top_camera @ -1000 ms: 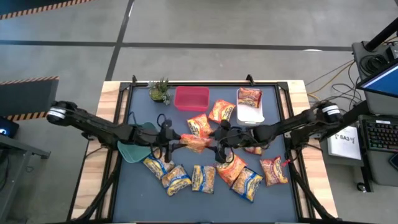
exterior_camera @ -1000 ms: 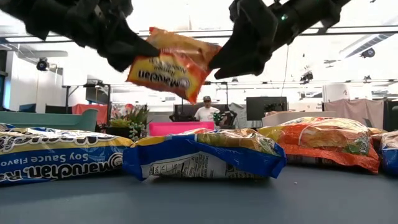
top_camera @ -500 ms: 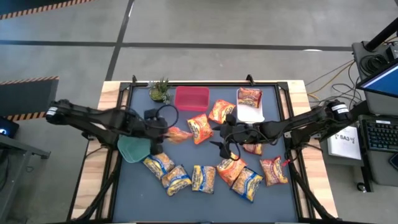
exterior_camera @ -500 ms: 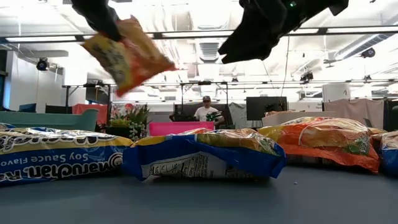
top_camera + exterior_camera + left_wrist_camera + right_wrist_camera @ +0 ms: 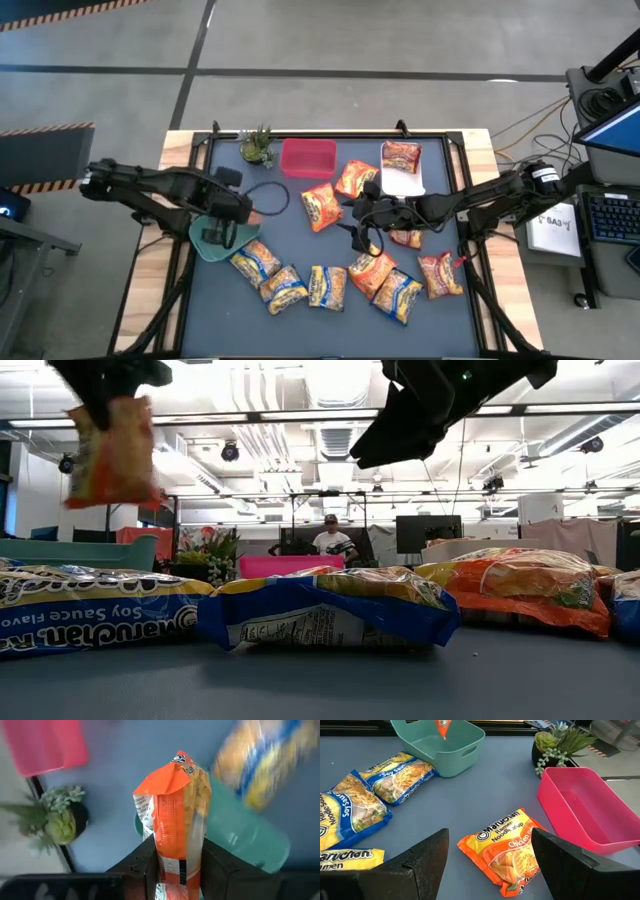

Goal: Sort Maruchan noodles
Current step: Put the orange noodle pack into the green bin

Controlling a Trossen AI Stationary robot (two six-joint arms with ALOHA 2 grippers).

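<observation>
Left pincer point(image 5: 176, 870) dangles orange packet point(image 5: 176, 825) over teal bin point(image 5: 440, 742).

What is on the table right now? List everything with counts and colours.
Held packet: one, orange, above the teal bin.
Orange packets: about five, lying mid-table and toward the right.
Boxed packet: one, orange-red, in the white bin.
Yellow-and-blue packets: four, in a row along the near edge.
Teal bin: one, left side.
Pink bin: one, far side.
White bin: one, far right.
Plant: one, green, beside the pink bin.
Left end effector: shut on the held packet.
Right end effector: open, mid-table.
</observation>
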